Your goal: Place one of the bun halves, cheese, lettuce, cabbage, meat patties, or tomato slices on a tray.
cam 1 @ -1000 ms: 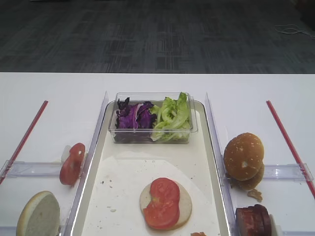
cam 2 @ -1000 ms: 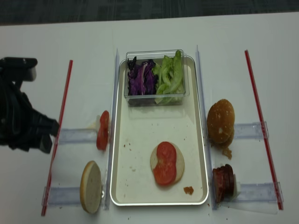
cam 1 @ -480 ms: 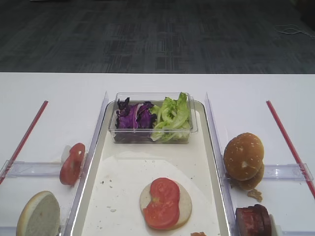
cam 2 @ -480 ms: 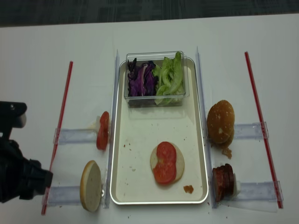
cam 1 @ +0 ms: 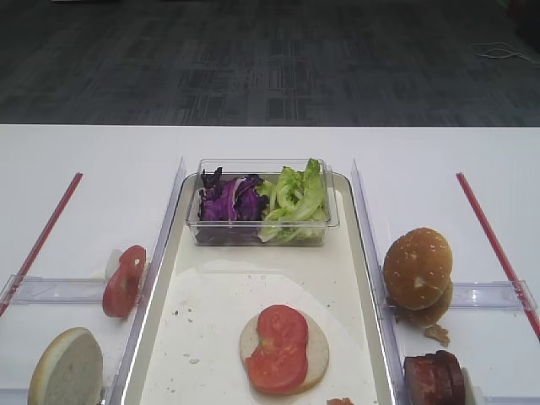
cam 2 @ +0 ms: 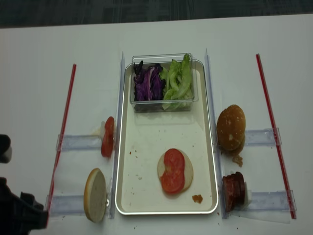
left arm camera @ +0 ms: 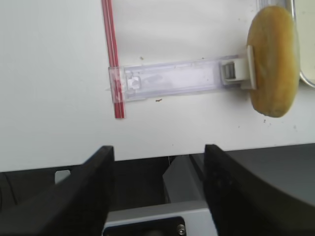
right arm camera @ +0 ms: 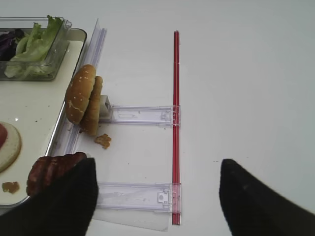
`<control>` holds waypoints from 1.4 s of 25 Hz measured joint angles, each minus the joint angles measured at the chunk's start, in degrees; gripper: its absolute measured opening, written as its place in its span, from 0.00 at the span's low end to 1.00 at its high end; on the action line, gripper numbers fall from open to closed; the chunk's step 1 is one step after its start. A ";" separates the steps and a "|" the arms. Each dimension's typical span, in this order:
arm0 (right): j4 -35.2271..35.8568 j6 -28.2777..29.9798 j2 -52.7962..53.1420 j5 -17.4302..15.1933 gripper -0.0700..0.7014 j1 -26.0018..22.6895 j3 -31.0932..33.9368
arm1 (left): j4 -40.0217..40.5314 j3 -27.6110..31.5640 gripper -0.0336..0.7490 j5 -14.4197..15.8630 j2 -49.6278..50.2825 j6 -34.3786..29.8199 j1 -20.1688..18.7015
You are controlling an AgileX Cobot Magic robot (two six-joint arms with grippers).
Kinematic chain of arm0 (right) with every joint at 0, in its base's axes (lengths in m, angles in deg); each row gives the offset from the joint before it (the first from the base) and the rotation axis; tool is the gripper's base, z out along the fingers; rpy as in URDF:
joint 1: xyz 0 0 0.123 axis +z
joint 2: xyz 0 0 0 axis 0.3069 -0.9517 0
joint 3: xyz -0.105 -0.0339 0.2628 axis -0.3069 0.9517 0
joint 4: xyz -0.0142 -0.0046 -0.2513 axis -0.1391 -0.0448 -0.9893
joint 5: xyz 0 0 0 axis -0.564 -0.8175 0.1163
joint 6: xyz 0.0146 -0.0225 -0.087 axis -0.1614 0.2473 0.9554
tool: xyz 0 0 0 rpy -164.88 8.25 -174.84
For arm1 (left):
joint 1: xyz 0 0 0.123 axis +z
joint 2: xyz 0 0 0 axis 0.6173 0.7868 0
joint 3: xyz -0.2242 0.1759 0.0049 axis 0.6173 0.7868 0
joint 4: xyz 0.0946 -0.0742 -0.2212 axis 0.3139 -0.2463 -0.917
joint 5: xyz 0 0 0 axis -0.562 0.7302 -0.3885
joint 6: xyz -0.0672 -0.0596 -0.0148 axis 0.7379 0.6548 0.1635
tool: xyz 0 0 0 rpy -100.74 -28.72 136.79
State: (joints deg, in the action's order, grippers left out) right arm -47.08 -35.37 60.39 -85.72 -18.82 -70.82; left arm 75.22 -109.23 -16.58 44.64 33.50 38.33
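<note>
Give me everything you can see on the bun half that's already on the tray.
The bun half lies flat, pale cut face up, on the near middle of the tray, apart from the rims. It looks round, cream and soft. Two overlapping red tomato slices rest on it, covering most of the face and leaving a pale crescent on the right. A small reddish-brown crumb lies nearby, not touching. No gripper is touching it.

The tray (cam 2: 126,196) sits mid-frame on the tabletop (cam 2: 39,58). At its upper end a tub (cam 2: 162,104) holds the cabbage (cam 2: 149,82) on the left and the lettuce (cam 2: 178,81) on the right. Toward the tray's lower end, tomato slices (cam 2: 173,170) lie on a bun half (cam 2: 186,168). Left of the tray stand another tomato slice (cam 2: 107,136) and, below it, a bun half (cam 2: 95,195). Right of the tray stand bun halves (cam 2: 231,127), with the meat patties (cam 2: 233,191) below them.
</note>
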 joint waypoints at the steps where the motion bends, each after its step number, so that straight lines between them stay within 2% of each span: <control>1: 0.00 0.00 0.00 0.00 0.78 0.00 0.00 | 0.00 0.95 0.52 -0.14 -1.17 0.32 0.00; 5: 0.00 0.00 0.00 0.00 0.78 0.00 0.00 | 0.00 2.26 0.52 -1.50 -5.85 0.98 0.00; 13: 0.10 0.00 0.00 0.00 0.78 0.00 0.00 | 0.00 2.78 0.52 -2.26 -11.63 1.24 0.00; 26: 0.10 0.00 0.00 0.00 0.78 0.00 0.00 | 0.00 2.90 0.52 -2.26 -18.15 1.24 0.00; 35: 0.10 0.00 0.00 0.00 0.78 0.00 0.00 | 0.00 2.90 0.52 -2.15 -28.12 1.24 0.00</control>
State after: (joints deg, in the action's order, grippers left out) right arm -46.97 -35.37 60.39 -85.72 -18.82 -70.82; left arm 75.22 -106.33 -18.74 16.52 34.74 38.33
